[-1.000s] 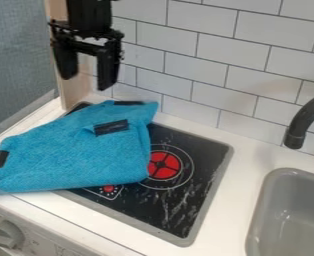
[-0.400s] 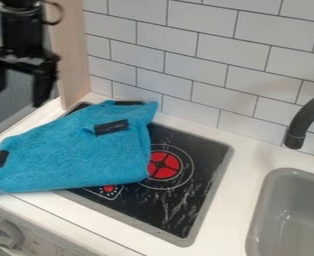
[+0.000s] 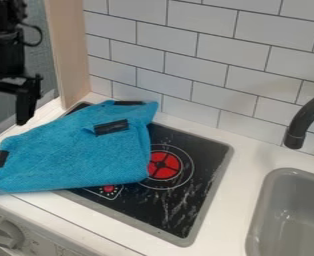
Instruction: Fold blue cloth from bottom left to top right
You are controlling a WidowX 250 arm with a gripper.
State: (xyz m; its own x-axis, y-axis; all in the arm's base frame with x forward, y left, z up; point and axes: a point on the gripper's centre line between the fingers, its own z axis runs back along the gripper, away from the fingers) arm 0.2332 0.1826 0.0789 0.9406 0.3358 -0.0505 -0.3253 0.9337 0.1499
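The blue cloth [image 3: 79, 152] lies over the left part of the black stovetop and the white counter at its left, its lower left corner reaching the counter's front edge. Black patches show at its left corner, near its upper middle and at its top edge. A small flap stands by the middle patch. High at the left edge of the view hangs the gripper [image 3: 3, 110], above and to the left of the cloth and apart from it. Its fingers are spread open with nothing between them; the left one is partly cut off by the view's edge.
The stovetop [image 3: 193, 185] has a red burner right of the cloth. A grey sink [image 3: 270, 205] and dark faucet [image 3: 296, 132] stand at the right. White tiled wall [image 3: 186, 65] rises behind, with a wooden post [image 3: 67, 55] at its left end. A knob [image 3: 9, 234] is at the lower left front.
The gripper has moved left and down, from above the cloth's upper part to the view's left edge. The cloth has kept its place and shape.
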